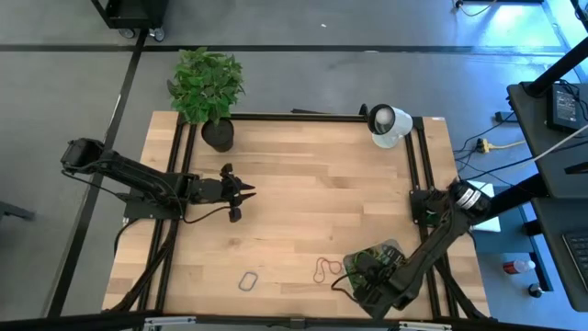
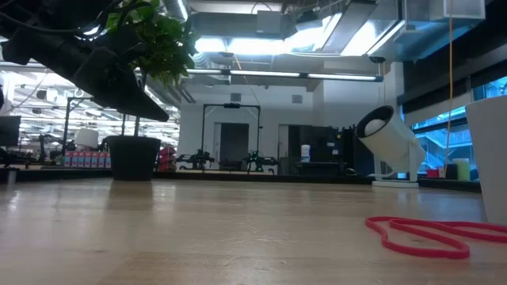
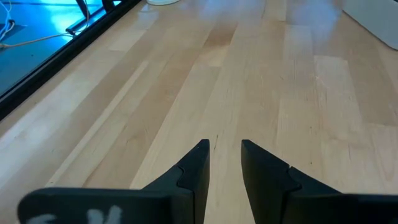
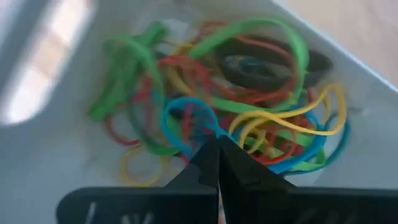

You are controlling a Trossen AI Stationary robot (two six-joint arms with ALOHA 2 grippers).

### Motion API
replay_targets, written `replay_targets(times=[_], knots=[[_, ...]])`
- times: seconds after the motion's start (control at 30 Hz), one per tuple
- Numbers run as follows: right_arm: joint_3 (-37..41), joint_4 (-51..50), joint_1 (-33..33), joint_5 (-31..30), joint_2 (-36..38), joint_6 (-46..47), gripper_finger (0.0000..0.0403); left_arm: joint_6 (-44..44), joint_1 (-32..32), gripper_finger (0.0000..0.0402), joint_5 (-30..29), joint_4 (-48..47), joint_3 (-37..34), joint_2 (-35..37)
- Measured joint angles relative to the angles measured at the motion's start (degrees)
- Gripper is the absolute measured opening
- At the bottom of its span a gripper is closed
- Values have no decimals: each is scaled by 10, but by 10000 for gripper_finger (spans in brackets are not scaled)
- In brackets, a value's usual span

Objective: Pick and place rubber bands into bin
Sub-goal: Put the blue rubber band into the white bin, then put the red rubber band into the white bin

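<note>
The bin (image 1: 390, 250) sits at the table's near right corner, and its pale floor (image 4: 56, 124) fills the right wrist view. In it lies a heap of rubber bands (image 4: 261, 106) in green, red, yellow, blue and dark colours. My right gripper (image 4: 217, 152) points down into the bin, shut at a blue band. A red band (image 1: 324, 269), also the red band (image 2: 432, 233) in the low view, and a grey band (image 1: 249, 279) lie flat on the table left of the bin. My left gripper (image 3: 224, 155) hovers over bare wood at the table's left, slightly open. My right gripper pinches the blue rubber band at the end of its loop (image 4: 208, 127) between its shut fingertips. The fingers come from above, pointing down into the bin. The rest of the blue loop (image 4: 171, 115) rests on the heap of bands.
A black pot with a green plant (image 1: 216, 129) stands at the far left of the table, and a white round device (image 1: 388, 124) stands at the far right. Black rails (image 1: 418, 165) run along the table's sides. Bare wood (image 1: 312, 202) lies between the arms.
</note>
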State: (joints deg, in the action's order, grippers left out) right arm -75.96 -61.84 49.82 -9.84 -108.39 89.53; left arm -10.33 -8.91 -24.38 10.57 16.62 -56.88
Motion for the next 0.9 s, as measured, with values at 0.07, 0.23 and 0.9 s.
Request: replay_targets(times=[0.07,0.23,0.9], knots=[[22,1,0,0,8,23,1,0,0,86,0,0,0,0],[50,1,-1,6,28,59,19,0,0,86,0,0,0,0],[48,1,-16,-55,145,75,201,0,0,86,0,0,0,0]])
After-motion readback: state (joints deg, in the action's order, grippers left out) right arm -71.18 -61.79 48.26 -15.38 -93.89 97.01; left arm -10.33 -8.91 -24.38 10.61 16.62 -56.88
